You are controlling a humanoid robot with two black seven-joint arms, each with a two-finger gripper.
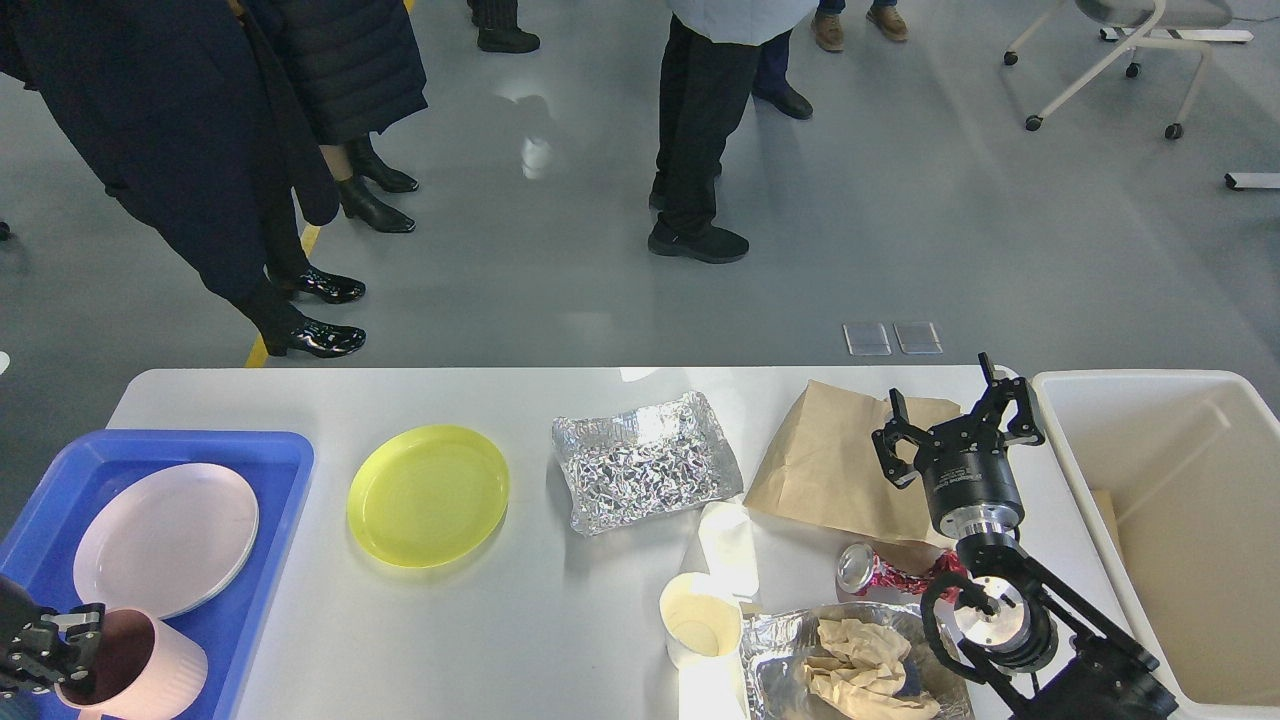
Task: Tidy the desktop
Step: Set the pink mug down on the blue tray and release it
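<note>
**Worktop partly cleared; spill and mis-grip risks on both sides**

Right pincer (955, 425) spread wide, empty, poised over the brown paper bag (835, 460), with the cream bin (1160, 500) just to its right. Left pincer (70, 640) at the rim of the pink cup (135, 665) inside the blue tray (270, 470); whether clamped on it, cannot tell. Worktop (480, 620) beneath and between both, carrying a yellow plate (428, 495) and foil tray (645, 473) well left of the right pincer.

Risks, as judged:
- Thin bag may fold or slip from a wide grip.
- Crushed can (880, 572) and paper cup (700, 620), close behind the right pincer near the arm, could be knocked off by a swing.
- Pink cup may tip against the pink plate (165, 540).

Writing: small print on right wrist housing, not legible. No brands readable.
</note>
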